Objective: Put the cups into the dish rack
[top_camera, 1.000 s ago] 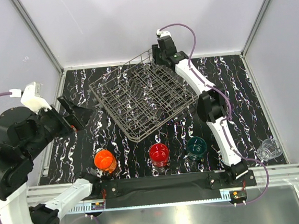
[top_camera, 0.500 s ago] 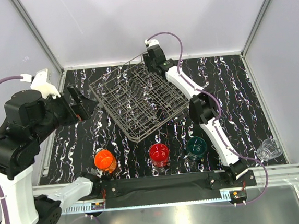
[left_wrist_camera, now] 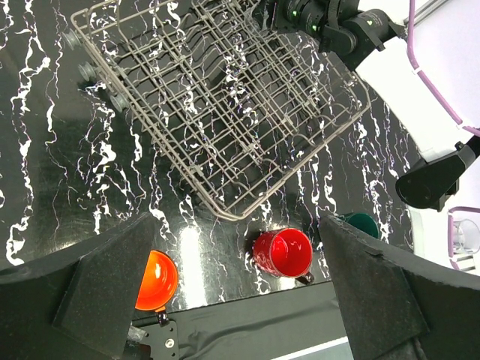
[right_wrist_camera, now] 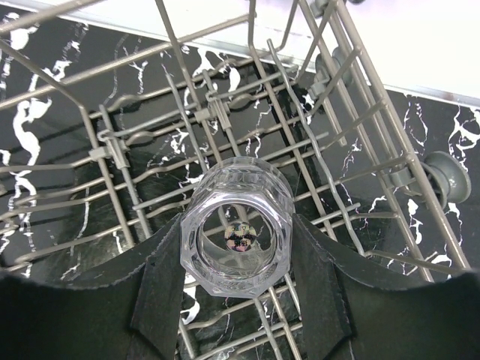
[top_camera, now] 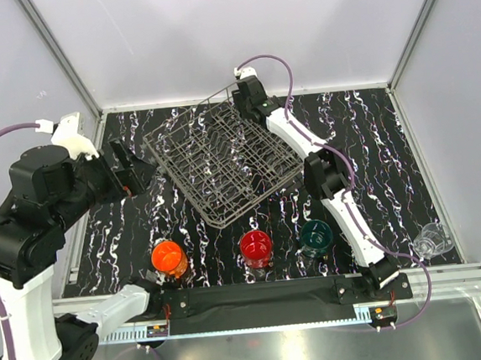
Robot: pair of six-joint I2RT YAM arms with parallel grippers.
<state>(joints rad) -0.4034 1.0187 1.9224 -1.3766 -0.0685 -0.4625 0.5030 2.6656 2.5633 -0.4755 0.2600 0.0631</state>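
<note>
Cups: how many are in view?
5: orange, red, teal in a near row; clear cup at near right; second clear cup in the right pincer, over the rack.

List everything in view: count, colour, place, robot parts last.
grey wire dish rack: 1, grey, far centre
orange round cup: 1, orange, near edge, left
red round cup: 1, red, near edge, centre
dark teal round cup: 1, teal, right of red
clear see-through cups: 2, colourless; loose cup near-right corner, held cup in right gripper over rack
black white-veined table: 1, under everything
left gripper: 1, black, open, left of rack
right gripper: 1, black, shut on held cup
</note>
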